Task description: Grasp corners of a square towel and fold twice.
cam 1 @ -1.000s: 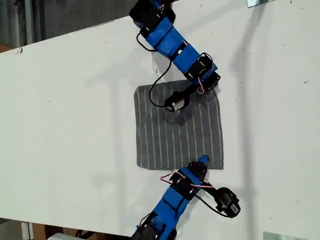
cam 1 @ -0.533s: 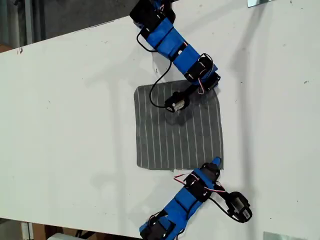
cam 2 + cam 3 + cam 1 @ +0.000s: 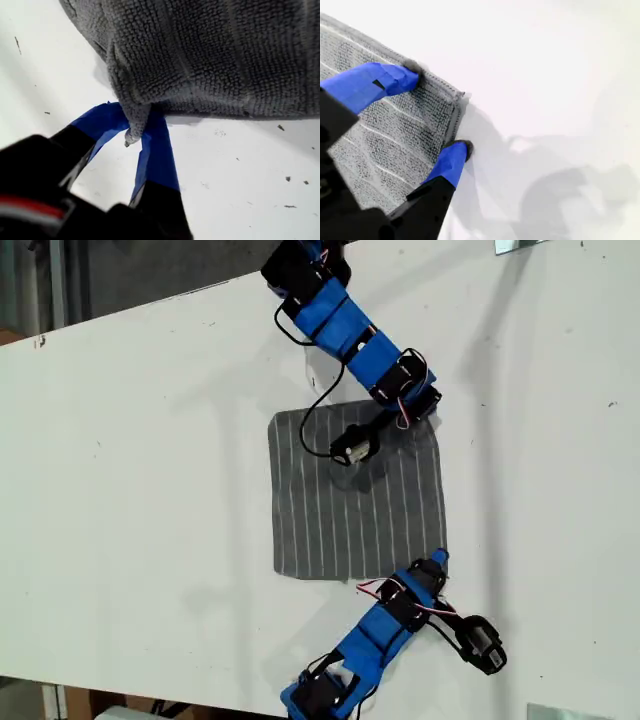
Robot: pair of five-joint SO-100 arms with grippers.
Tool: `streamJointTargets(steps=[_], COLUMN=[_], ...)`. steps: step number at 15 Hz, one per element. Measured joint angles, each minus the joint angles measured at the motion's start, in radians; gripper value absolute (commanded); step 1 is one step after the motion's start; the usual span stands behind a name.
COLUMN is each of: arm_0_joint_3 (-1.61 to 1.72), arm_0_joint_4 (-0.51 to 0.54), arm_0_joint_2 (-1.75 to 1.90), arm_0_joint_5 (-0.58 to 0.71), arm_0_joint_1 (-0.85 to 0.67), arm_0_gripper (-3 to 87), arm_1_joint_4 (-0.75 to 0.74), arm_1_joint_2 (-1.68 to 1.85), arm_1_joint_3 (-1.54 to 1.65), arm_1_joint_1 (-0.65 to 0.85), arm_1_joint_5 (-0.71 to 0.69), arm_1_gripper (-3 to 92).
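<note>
1. The towel point(image 3: 355, 495) lay flat and unfolded near the middle of the worktop point(image 3: 150, 440), stripes running between the two arms.
2. Change over the last second: my second claw point(image 3: 438, 559) slid along the towel's edge toward the exterior view's right. It went from about three-quarters of the way along to the corner nearest the worktop's bottom edge in the exterior view.
3. My first claw point(image 3: 428, 410) did not move in that time. It sat at the towel corner on the same side, toward the worktop's top edge in the exterior view.
4. First claw state: clenched on its corner point(image 3: 134, 120). The first wrist view showed the fabric bunched between the blue fingertips and pulled slightly up off the worktop.
5. Second claw point(image 3: 437, 109) state: released. The jaws straddled the other corner point(image 3: 457, 97), one tip on top of the cloth and the other at the worktop just beside the hem. No pinch yet.
6. My read: we were still in the grasp step of the first fold, with one corner secured and the other lined up.
7. Next need: close the second claw with the lower tip under the hem, else it may just push the cloth along.
</note>
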Motion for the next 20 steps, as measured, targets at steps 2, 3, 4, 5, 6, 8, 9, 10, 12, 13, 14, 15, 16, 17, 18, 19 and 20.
streamJointTargets(steps=[2, 3, 4, 5, 6, 8, 9, 10, 12, 13, 14, 15, 16, 17, 18, 19, 20], arm_0_joint_3=[-0.035, -0.054, -0.069, -0.081, -0.092, -0.097, -0.097, -0.097, -0.095, -0.098, -0.100, -0.100, -0.100, -0.100, -0.100, -0.095, -0.094], arm_0_joint_4=[-0.032, -0.054, -0.067, -0.074, -0.075, -0.071, -0.066, -0.055, -0.075, -0.091, -0.094, -0.094, -0.094, -0.089, -0.074, -0.046, -0.012], arm_0_joint_2=[-0.043, -0.054, -0.055, -0.058, -0.060, -0.057, -0.051, -0.040, 0.020, 0.067, 0.118, 0.163, 0.201, 0.239, 0.278, 0.313, 0.336], arm_0_joint_5=[0.029, 0.037, 0.040, 0.046, 0.051, 0.055, 0.055, 0.060, 0.156, 0.219, 0.278, 0.319, 0.354, 0.379, 0.383, 0.385, 0.388], arm_0_joint_1=[-0.012, -0.015, -0.014, -0.014, -0.014, -0.012, -0.012, -0.012, -0.012, -0.009, -0.009, -0.011, -0.015, -0.025, -0.040, -0.064, -0.092], arm_0_gripper=[-0.2, -0.2, -0.2, -0.2, -0.2, -0.2, -0.2, -0.2, -0.2, -0.2, -0.2, -0.2, -0.2, -0.2, -0.2, -0.2, -0.2], arm_1_joint_4=[0.000, 0.002, 0.002, 0.002, 0.011, 0.049, 0.091, 0.140, 0.245, 0.307, 0.333, 0.357, 0.380, 0.400, 0.413, 0.411, 0.431], arm_1_joint_2=[-0.003, -0.006, -0.008, -0.009, -0.014, -0.028, -0.034, -0.040, -0.041, -0.032, -0.005, 0.034, 0.078, 0.115, 0.152, 0.198, 0.258], arm_1_joint_3=[-0.008, -0.014, -0.015, -0.021, -0.035, -0.092, -0.127, -0.176, -0.290, -0.342, -0.360, -0.368, -0.368, -0.368, -0.368, -0.353, -0.302], arm_1_joint_1=[0.000, 0.000, 0.000, 0.000, 0.000, -0.003, -0.006, -0.012, -0.018, -0.031, -0.037, -0.037, -0.035, -0.035, -0.023, -0.002, 0.028], arm_1_joint_5=[0.000, 0.000, 0.000, -0.002, 0.002, 0.008, 0.011, 0.012, 0.011, 0.014, 0.017, 0.017, 0.017, 0.017, 0.014, 0.011, 0.011], arm_1_gripper=[-0.1, -0.1, -0.1, -0.1, -0.1, -0.1, -0.1, -0.1, -0.1, -0.1, -0.1, -0.1, -0.1, -0.1, -0.1, -0.1, -0.1])
